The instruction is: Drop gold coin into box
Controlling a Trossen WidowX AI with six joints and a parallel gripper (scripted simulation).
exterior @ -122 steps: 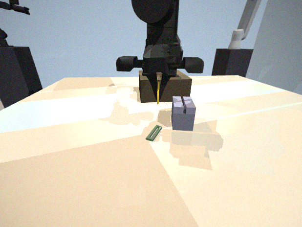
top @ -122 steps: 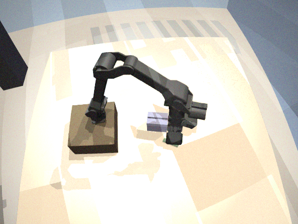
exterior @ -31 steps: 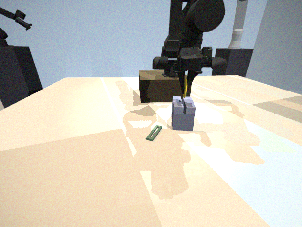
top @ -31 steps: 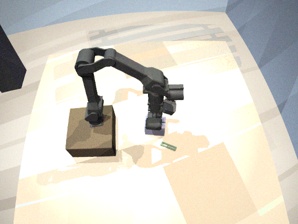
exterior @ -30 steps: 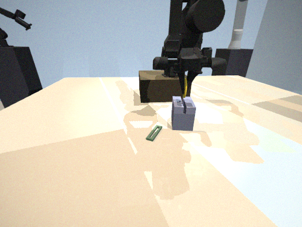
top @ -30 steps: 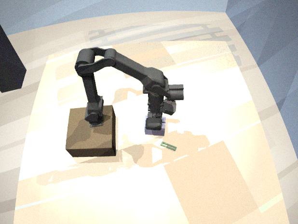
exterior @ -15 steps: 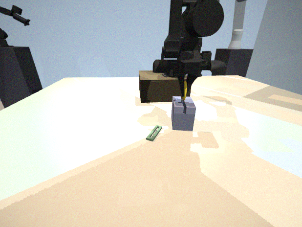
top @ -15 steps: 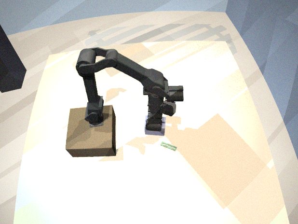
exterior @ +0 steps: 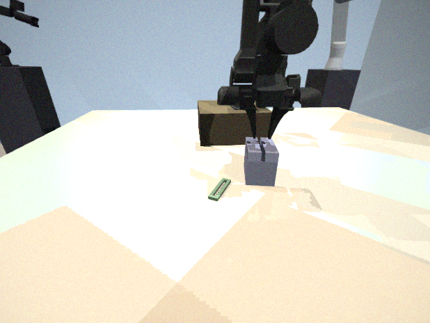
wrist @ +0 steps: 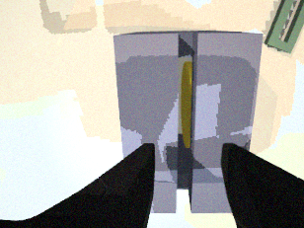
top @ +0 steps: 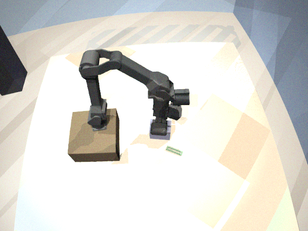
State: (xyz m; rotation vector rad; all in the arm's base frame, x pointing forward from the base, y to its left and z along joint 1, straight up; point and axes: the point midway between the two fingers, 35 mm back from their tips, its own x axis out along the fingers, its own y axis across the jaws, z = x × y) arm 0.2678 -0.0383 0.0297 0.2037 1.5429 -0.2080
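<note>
where things sit

we see the box (exterior: 261, 167) on the table (exterior: 104, 156), in front of the arm's base block (exterior: 223, 127) in the ext. view. the holder (exterior: 220, 189) lies flat on the table just beside the box, to its left and a bit nearer the ext. cam, not touching it. the gripper (exterior: 261, 136) hangs directly over the box lid, one finger each side of the slot (wrist: 187, 118), w/ a gap between. the coin (wrist: 187, 102) has dropped through the slot into the box, below and apart from the fingertips. in the wrist view the holder is at upper right, beyond the box.
</note>
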